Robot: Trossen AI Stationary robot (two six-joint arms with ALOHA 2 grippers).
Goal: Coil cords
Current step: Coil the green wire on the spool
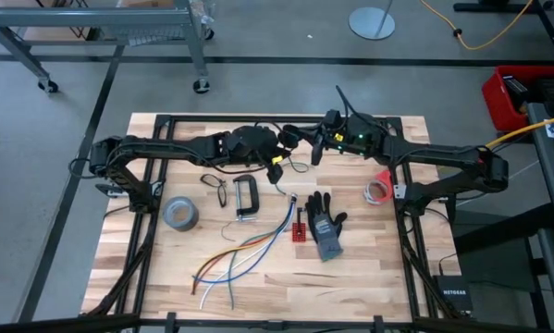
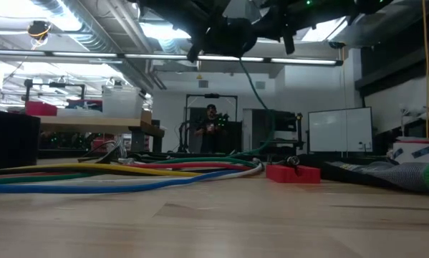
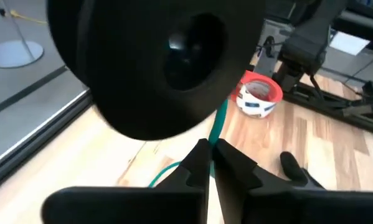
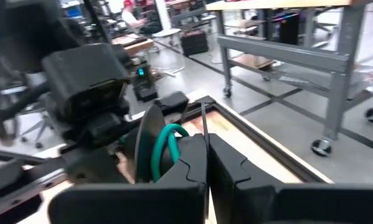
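Wooden planks form the table [image 1: 369, 268], framed by dark rails, and 2 dark arms meet over its far middle. The left gripper [image 1: 279, 155] is raised above the boards there, and its fingers are seen pressed together. The right gripper [image 1: 310, 144] is held just beside it, facing it, with its fingers closed tight as well.

The cord [image 1: 289, 167] is found between the 2 grippers, lifted off the table. From table height it is seen hanging from the arms overhead [image 2: 253, 86] down toward the boards. Past the left gripper [image 3: 210, 149] the cord [image 3: 220, 121] is seen running right up to the fingertips; whether it is pinched there cannot be told. Past the right gripper [image 4: 208, 140] a loop of the cord [image 4: 164, 146] is shown just ahead of the closed fingers.

Nearer the front, a grey tape roll [image 1: 179, 213], a clamp [image 1: 246, 197], a glove [image 1: 326, 225] and loose coloured wires [image 1: 244, 254] are laid on the boards. A red-and-white tape roll [image 1: 380, 188] is placed near the right arm.
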